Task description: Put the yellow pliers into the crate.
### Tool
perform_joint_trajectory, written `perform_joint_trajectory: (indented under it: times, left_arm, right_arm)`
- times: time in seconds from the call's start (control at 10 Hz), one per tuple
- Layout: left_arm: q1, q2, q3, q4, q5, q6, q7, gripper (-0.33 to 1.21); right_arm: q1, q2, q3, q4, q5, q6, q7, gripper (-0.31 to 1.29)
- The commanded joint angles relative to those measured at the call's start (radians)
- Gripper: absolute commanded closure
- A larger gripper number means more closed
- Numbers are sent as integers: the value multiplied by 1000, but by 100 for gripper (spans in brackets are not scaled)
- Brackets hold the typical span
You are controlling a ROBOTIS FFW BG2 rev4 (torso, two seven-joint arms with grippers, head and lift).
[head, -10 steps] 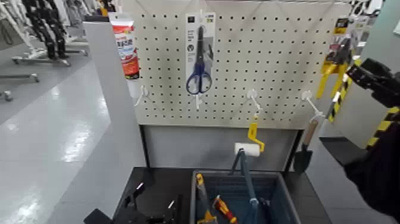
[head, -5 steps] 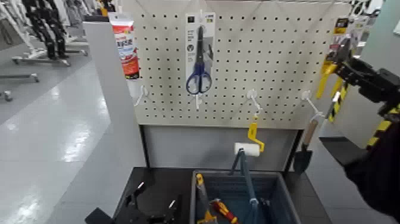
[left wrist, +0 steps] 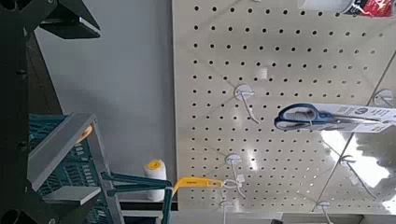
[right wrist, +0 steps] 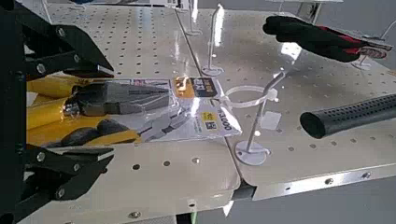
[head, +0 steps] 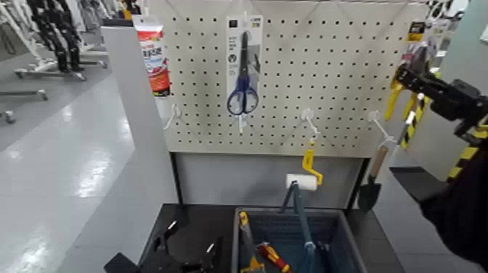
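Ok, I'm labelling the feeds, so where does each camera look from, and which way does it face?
Head view: on the head, looking forward and down at the pegboard and crate; the left gripper shows low, the right gripper at the board's right.
Left wrist view: on the left wrist, facing the pegboard and blue scissors; parts of its gripper show.
Right wrist view: on the right wrist, facing the yellow pliers between its gripper's two sides.
Head and right wrist views share the pliers.
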Motion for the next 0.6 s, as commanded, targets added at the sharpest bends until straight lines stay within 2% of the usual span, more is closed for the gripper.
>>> perform_joint_trajectory:
  times: [0.1,0.6]
  left_arm:
    - [0,1,-1,0,0,-4,-2,12]
    - [3,-14,0,9,1,-19,-2,12]
  right_arm:
    - [-10,0,11,5,2,0,0,117]
    - [-5,-9,1,-21,2,20,-1,117]
